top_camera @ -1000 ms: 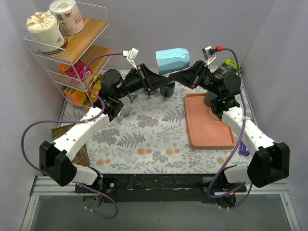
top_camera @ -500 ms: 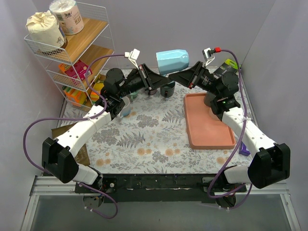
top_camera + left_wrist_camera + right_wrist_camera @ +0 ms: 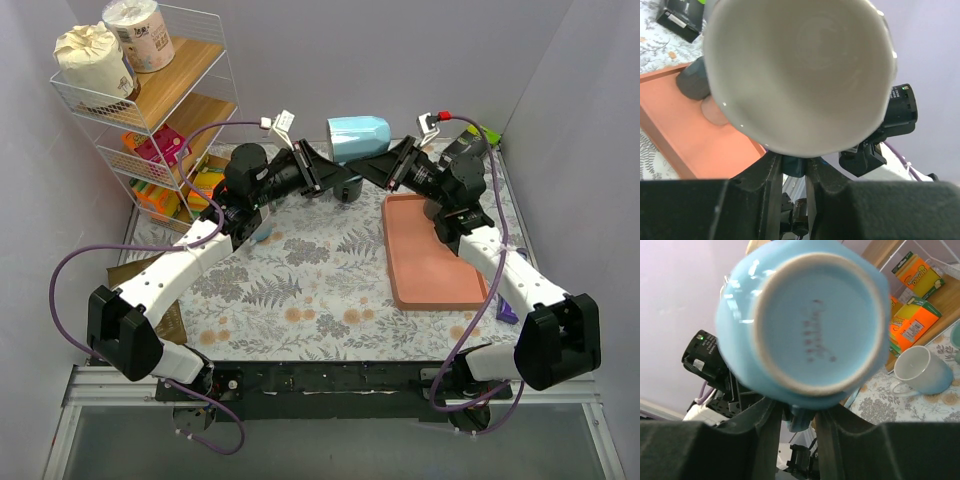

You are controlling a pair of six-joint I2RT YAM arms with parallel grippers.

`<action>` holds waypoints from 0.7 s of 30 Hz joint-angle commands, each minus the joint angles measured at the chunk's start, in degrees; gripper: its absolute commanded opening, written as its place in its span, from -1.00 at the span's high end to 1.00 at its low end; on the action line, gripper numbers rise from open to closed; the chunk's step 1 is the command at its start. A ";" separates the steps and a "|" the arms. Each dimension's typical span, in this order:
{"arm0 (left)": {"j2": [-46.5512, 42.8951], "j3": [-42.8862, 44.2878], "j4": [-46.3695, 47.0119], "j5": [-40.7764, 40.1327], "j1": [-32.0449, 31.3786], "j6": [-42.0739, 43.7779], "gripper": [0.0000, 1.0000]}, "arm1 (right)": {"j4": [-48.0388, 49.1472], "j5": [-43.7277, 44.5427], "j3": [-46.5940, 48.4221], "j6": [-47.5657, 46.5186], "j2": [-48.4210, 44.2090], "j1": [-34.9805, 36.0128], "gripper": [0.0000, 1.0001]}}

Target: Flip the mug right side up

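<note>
Mug point(image 3: 358, 135) held sideways in air.
Pinched low by left gripper point(image 3: 794, 167) at mouth end, right gripper point(image 3: 801, 419) opening at base end.

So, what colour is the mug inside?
White; the mug shows it best in the left wrist view.

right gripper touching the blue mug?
Touching. In the right wrist view, the right gripper is opening around a blue part at the lower edge of the blue mug, with a gap on one side.
</note>
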 commanded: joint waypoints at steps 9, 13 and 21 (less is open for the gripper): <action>-1.23 3.69 -5.69 -7.94 1.89 2.91 1.00 | 4.05 -0.95 -5.84 5.22 0.35 1.09 -0.08; -0.26 5.27 -10.69 -9.34 2.60 4.84 1.00 | 3.88 -0.77 -8.83 7.77 0.35 0.39 -0.10; 1.76 8.96 -24.32 -19.97 2.78 19.49 1.00 | -14.64 2.38 -8.33 -0.82 -3.08 -0.14 -0.17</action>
